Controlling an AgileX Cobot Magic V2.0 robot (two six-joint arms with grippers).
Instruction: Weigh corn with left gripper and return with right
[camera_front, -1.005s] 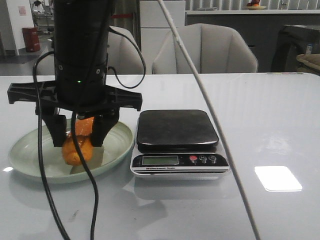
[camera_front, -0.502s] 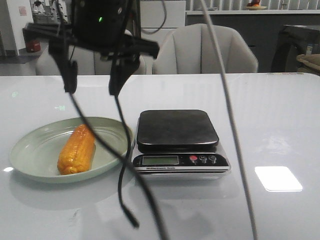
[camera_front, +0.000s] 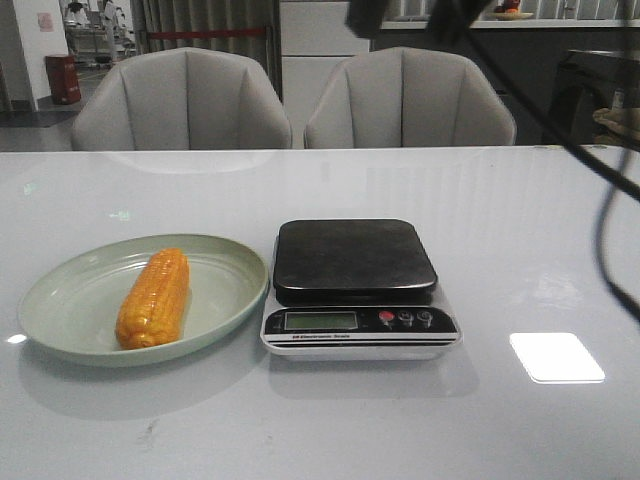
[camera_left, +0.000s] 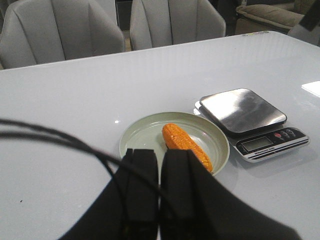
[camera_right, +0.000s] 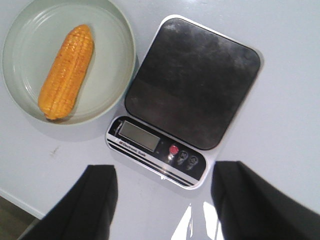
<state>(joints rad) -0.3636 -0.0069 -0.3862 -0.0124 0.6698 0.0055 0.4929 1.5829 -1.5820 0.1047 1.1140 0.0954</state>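
Observation:
The corn (camera_front: 153, 298) lies lengthwise in the green plate (camera_front: 225, 275) at the table's left, free of any gripper. It also shows in the left wrist view (camera_left: 186, 145) and in the right wrist view (camera_right: 66, 72). My left gripper (camera_left: 160, 152) is shut and empty, held back from the plate (camera_left: 145, 132) and well above the table; it is out of the front view. My right gripper (camera_right: 164, 170) is open and empty, high above the scale (camera_right: 192, 82). Only its dark fingertips (camera_front: 365, 15) show at the top edge of the front view.
A digital kitchen scale (camera_front: 353, 258) with a bare dark platform stands right of the plate, touching its rim. Black cables (camera_front: 605, 200) hang at the far right. Two grey chairs (camera_front: 180, 100) stand behind the table.
The gripper that stood around the corn on the plate let it go, opened, and rose up and to the right, almost out of the front view. The corn stays in the plate.

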